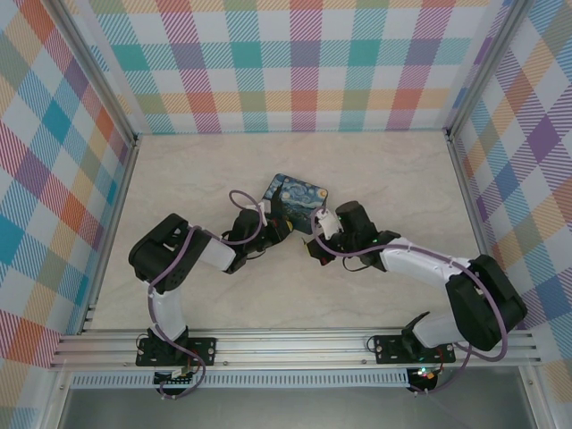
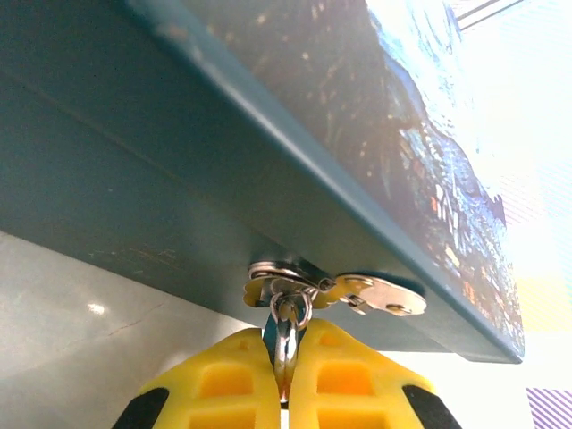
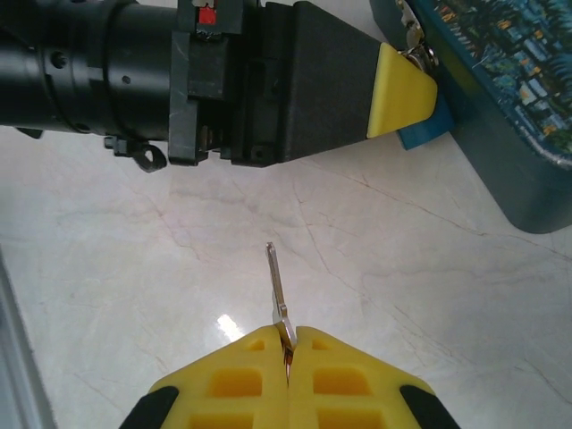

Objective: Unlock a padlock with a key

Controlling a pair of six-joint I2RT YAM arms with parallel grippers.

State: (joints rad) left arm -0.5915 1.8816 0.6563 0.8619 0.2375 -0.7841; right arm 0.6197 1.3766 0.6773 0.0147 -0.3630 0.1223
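The padlock [image 2: 285, 329] hangs by its silvery shackle from the metal hasp [image 2: 375, 293] on the side of the painted tin [image 2: 179, 170]. My left gripper [image 2: 286, 347] is shut on the padlock, a sliver of whose blue body shows between the yellow fingers. In the right wrist view the left gripper [image 3: 404, 93] reaches across the top to the tin's [image 3: 500, 107] corner, with the blue padlock [image 3: 424, 132] under its tip. My right gripper [image 3: 288, 334] is shut on the key [image 3: 276, 281]. The key's thin blade sticks forward over the marble table, a short way from the padlock.
In the top view the tin [image 1: 299, 197] lies mid-table with both grippers meeting at its near edge, left [image 1: 286, 229] and right [image 1: 311, 245]. Checkered walls [image 1: 304, 71] close in the pale table [image 1: 223, 179] on three sides.
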